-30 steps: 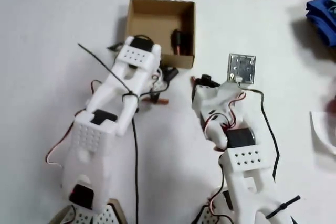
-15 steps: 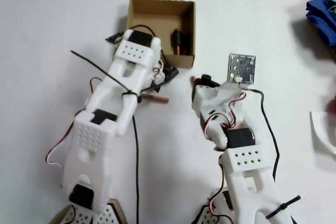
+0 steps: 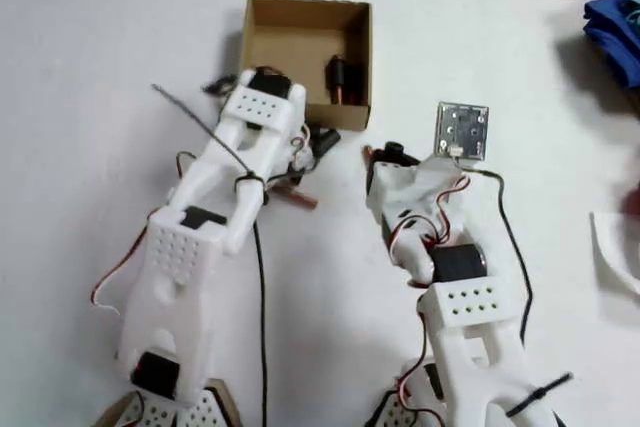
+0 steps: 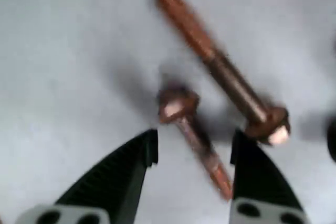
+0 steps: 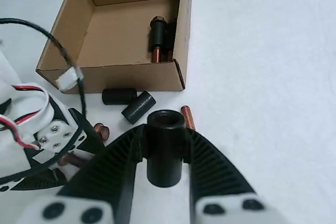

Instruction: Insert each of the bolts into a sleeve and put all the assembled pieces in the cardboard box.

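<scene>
Three copper bolts lie on the white table. My left gripper [image 4: 193, 135] is open, and the shorter bolt [image 4: 189, 124] lies between its black fingers [image 4: 126, 171]. The longer bolt [image 4: 220, 69] lies just beyond. My right gripper [image 5: 165, 140] is shut on an upright black sleeve [image 5: 165, 150], in front of the cardboard box [image 5: 110, 80]. Two assembled pieces lie in the box's corner. Two loose sleeves [image 5: 128, 102] and a bolt tip [image 5: 188, 117] lie by the box wall. From above, the left gripper [image 3: 305, 155] is near the box [image 3: 258, 42], with a bolt [image 3: 300, 197] beside it.
The right arm's square camera board sits right of the right gripper [image 3: 385, 159]. A blue cloth [image 3: 615, 32] sits at the far right edge, and a white object [image 3: 612, 252] lies below it. Black cables trail from both arms.
The left arm pushed towards the box, then drew back a little, and the bolt beside it shifted slightly. The right arm has kept still with its sleeve.
</scene>
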{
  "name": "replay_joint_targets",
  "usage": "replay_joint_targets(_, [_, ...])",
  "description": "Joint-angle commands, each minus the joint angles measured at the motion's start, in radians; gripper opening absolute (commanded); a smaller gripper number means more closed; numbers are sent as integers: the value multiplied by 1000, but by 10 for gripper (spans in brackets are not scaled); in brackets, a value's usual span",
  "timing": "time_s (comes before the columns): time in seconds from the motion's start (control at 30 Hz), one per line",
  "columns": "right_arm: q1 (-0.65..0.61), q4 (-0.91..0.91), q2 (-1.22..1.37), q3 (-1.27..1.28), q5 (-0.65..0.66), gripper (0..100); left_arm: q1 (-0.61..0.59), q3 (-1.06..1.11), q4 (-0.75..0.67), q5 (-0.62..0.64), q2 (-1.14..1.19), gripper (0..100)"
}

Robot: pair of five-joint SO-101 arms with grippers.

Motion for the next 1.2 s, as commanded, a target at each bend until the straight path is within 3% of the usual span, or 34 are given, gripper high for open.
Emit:
replay_joint_targets(0.0, [33, -24, -38, -8, 11, 19, -3, -45, -3, 8, 34, 240])
replay_joint_targets(0.13, [88, -25, -38, -8, 11, 19, -3, -58, -2, -5, 60, 238])
replay_joint_targets(0.43, [125, -25, -38, -8, 12, 19, -18, -53, 115, -384, 83, 236])
replay_joint_targets(0.5, [122, -25, -38, -8, 12, 19, -48, -47, 115, -474, 78, 203])
replay_joint_targets(0.6, [122, -25, -38, -9, 12, 19, -84, -47, 110, -574, 78, 74])
replay_joint_targets(0.67, [122, -25, -38, -11, 12, 19, -91, -47, 110, -611, 84, 19])
replay_joint_targets(0.9, [122, -27, -38, -12, 11, 19, -94, -45, 110, -652, 80, 26])
replay_joint_targets(1.17, [122, -25, -38, -12, 8, 19, -106, -42, 115, -1174, 78, 26])
